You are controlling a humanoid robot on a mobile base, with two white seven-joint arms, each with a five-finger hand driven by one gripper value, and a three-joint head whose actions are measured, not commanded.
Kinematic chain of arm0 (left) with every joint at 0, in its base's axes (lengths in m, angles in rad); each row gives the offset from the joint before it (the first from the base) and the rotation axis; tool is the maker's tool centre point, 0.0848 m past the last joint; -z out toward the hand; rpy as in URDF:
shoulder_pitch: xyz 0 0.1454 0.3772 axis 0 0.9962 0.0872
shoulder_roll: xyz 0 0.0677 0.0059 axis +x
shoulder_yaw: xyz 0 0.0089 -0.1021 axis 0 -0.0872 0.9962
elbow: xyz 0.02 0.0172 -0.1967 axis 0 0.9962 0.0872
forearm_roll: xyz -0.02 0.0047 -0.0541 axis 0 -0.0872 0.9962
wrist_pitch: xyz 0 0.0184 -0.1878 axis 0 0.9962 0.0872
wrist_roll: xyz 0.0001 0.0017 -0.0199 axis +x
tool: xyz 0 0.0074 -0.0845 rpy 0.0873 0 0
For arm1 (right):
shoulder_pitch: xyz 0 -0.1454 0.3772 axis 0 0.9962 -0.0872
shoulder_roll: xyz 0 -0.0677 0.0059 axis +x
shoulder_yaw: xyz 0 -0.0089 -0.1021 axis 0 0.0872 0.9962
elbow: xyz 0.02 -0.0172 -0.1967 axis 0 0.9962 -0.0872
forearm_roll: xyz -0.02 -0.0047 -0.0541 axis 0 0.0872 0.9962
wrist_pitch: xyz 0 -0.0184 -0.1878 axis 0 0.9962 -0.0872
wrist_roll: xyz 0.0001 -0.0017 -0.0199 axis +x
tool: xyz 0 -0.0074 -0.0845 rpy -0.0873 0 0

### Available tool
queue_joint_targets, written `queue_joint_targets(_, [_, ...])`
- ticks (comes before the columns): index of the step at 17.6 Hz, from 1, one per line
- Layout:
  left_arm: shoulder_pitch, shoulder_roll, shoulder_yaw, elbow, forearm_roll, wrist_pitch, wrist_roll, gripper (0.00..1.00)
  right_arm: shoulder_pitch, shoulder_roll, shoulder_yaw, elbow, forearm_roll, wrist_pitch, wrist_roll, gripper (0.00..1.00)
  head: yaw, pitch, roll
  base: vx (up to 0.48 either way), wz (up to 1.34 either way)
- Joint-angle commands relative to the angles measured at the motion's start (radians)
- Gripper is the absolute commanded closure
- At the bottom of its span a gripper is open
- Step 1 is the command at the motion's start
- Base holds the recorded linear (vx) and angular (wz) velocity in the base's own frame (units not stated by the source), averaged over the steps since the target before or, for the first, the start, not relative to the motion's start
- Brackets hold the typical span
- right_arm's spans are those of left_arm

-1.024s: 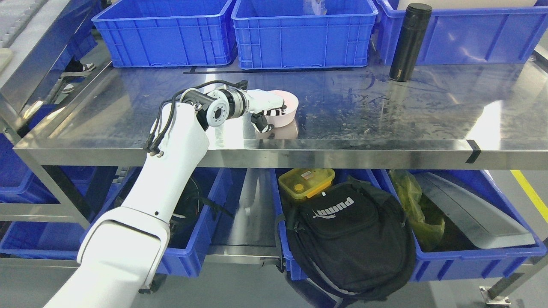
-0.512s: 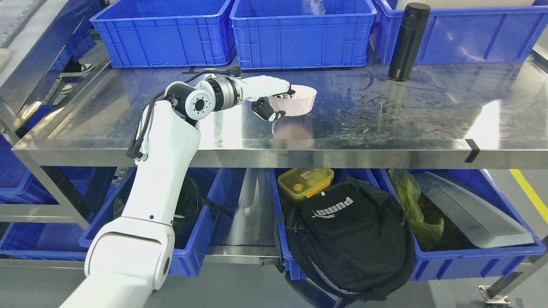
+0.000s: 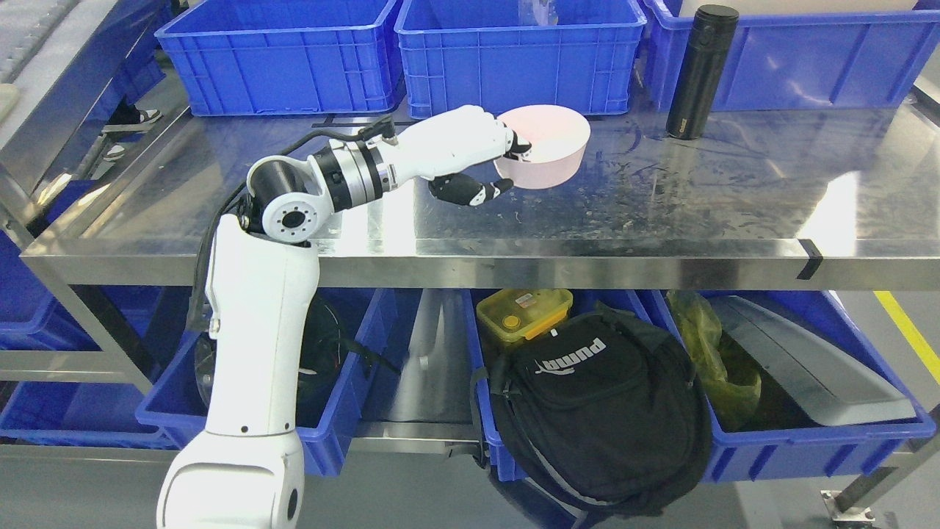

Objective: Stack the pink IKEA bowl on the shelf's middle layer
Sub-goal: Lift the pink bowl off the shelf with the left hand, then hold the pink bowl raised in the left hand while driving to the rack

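One pink bowl (image 3: 544, 144) sat clamped at its near-left rim by left hand (image 3: 470, 158), thumb under, fingers over the lip. Bowl projected right of hand, above steel shelf (image 3: 661, 213), w/ blue bins (image 3: 514, 66) just behind. Right arm out of view.

Black backpack (image 3: 602, 411): white "PUMA" logo, upside down.
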Motion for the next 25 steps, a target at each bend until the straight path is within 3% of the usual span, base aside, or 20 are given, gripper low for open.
queue_joint_targets(1, [0.173, 0.005, -0.001, -0.224, 0.026, -0.029, 0.040, 1.00, 0.022, -0.017, 0.000, -0.017, 0.000, 0.000, 0.001, 0.00, 0.0000, 0.000, 0.000, 0.000, 0.00])
queue_joint_targets(11, [0.171, 0.005, 0.069, -0.225, 0.023, -0.029, 0.054, 0.99, 0.022, -0.017, 0.000, -0.017, 0.000, 0.000, 0.001, 0.00, 0.0000, 0.000, 0.000, 0.000, 0.00])
queue_joint_targets(25, [0.181, 0.005, 0.066, -0.224, 0.017, -0.029, 0.052, 0.99, 0.022, -0.017, 0.000, -0.017, 0.000, 0.000, 0.001, 0.00, 0.0000, 0.000, 0.000, 0.006, 0.08])
